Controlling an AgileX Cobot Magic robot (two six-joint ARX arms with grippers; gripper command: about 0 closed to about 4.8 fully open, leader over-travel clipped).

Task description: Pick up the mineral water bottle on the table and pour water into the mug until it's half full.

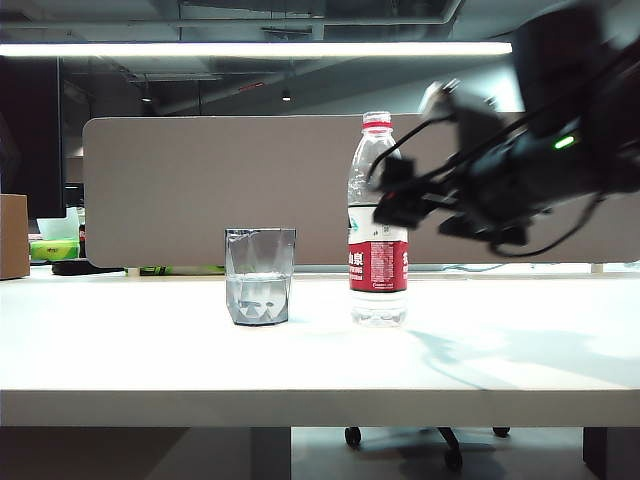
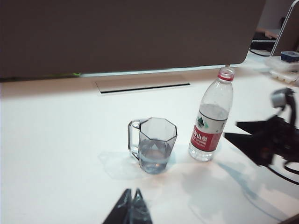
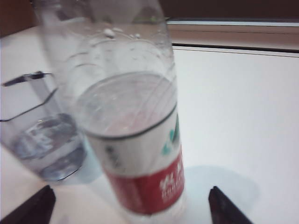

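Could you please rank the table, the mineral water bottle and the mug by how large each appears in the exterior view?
1. table
2. mineral water bottle
3. mug, about half the bottle's height; both stand at similar depth, so the ranking is safe.

Behind the surface I see a wide grey partition panel [image 1: 220, 190] under a long ceiling light strip [image 1: 255, 48]. A cardboard box [image 1: 13, 236] sits far left, and chair castors [image 1: 452, 457] show below.

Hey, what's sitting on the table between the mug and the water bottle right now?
Nothing: between the mug and the mineral water bottle lies only bare white table, clearest in the exterior view. They stand apart, not touching.
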